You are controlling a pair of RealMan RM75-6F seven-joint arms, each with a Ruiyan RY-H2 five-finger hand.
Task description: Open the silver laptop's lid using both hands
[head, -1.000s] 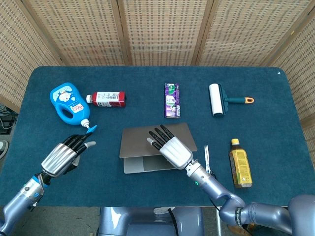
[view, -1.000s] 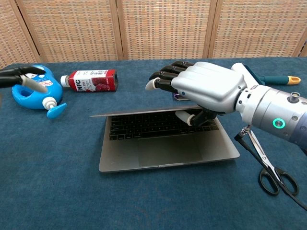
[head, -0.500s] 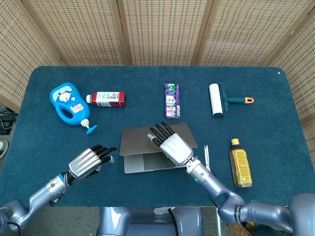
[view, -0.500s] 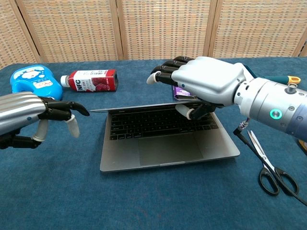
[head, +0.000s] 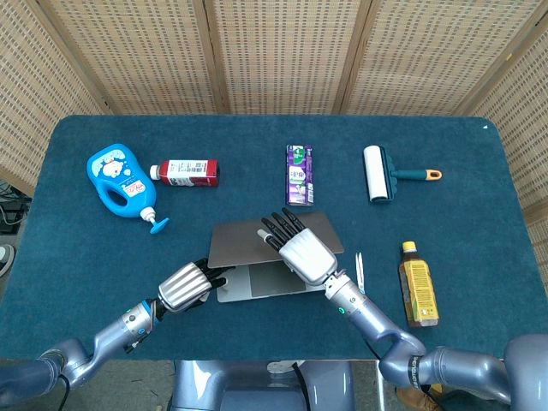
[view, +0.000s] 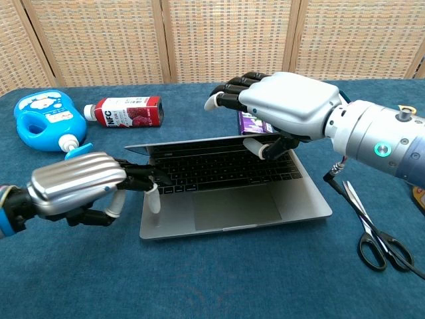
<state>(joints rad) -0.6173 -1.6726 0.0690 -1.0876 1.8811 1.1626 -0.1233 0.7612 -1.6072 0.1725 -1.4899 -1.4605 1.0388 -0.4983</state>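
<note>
Since half a second ago the left hand has swung in to the laptop's left front corner, fingertips over the base beside the keyboard, gripping nothing. Lid now sits a little higher, though only partly raised. Laptop lies at the middle of the desk, near its front edge. Right hand grasps the lid's right part, fingers over its top, thumb beneath. Scissors lie just right of the laptop, a purple packet behind it.
</note>
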